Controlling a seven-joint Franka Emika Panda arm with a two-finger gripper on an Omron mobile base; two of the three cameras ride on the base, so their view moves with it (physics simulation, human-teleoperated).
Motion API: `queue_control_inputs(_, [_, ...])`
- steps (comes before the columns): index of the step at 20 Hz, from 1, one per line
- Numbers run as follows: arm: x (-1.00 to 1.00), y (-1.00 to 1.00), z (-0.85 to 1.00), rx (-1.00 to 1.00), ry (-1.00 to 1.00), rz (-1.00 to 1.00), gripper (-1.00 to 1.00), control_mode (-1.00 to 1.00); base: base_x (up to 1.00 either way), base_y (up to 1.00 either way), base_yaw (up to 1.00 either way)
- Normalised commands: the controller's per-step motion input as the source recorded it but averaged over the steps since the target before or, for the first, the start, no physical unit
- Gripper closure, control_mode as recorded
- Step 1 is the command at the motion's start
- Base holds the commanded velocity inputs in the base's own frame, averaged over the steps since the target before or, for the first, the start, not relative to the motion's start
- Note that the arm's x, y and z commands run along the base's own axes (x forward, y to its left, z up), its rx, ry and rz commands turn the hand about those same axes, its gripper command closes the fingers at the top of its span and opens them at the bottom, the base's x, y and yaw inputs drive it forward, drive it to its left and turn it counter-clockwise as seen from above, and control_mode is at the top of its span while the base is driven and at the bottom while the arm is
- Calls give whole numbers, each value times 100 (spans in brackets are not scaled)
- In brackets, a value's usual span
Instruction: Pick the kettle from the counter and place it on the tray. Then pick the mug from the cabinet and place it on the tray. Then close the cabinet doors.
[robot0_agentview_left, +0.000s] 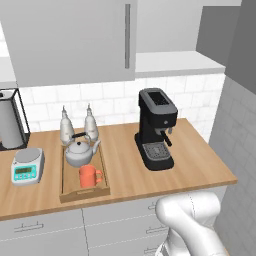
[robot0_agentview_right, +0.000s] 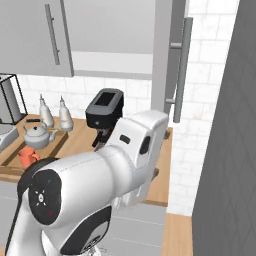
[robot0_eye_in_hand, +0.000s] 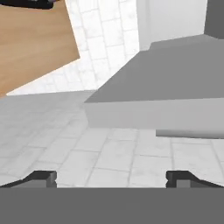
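The silver kettle (robot0_agentview_left: 80, 152) (robot0_agentview_right: 37, 135) stands on the far half of the wooden tray (robot0_agentview_left: 66, 192) (robot0_agentview_right: 10, 167). On the near half of the tray, just in front of the kettle, is the orange mug (robot0_agentview_left: 89, 176) (robot0_agentview_right: 27, 156). The tray lies on the wooden counter (robot0_agentview_left: 125, 170) (robot0_eye_in_hand: 30, 43). Above it, the cabinet (robot0_agentview_left: 172, 62) shows its pale shelf. Its left door (robot0_agentview_left: 70, 40) (robot0_agentview_right: 30, 35) faces me. The right door (robot0_agentview_right: 172, 55) (robot0_eye_in_hand: 166, 87) stands swung out. My gripper (robot0_eye_in_hand: 111, 179) is open and empty, raised well above the counter, facing the tiled wall and that door.
A black coffee machine (robot0_agentview_left: 157, 130) (robot0_agentview_right: 104, 112) stands right of the tray. Two slim bottles (robot0_agentview_left: 65, 125) stand behind the kettle, and a small grey scale (robot0_agentview_left: 27, 166) sits left of the tray. A shaded grey tiled wall closes off the right side.
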Motion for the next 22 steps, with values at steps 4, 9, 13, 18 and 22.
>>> queue_control_inputs(4, [50, -39, 0, 14, -1, 3, -100, -100, 0, 0, 0])
queue_control_inputs(9, [43, -37, -1, 10, 0, 0, -100, -100, 0, 0, 0])
queue_control_inputs(13, [55, -20, -7, 7, -2, 3, -100, -100, 0, 0, 0])
queue_control_inputs(18, [53, -35, -10, 7, -2, 6, -100, -100, 0, 0, 0])
queue_control_inputs(22, [40, -38, -15, 3, -6, 4, -100, -100, 0, 0, 0])
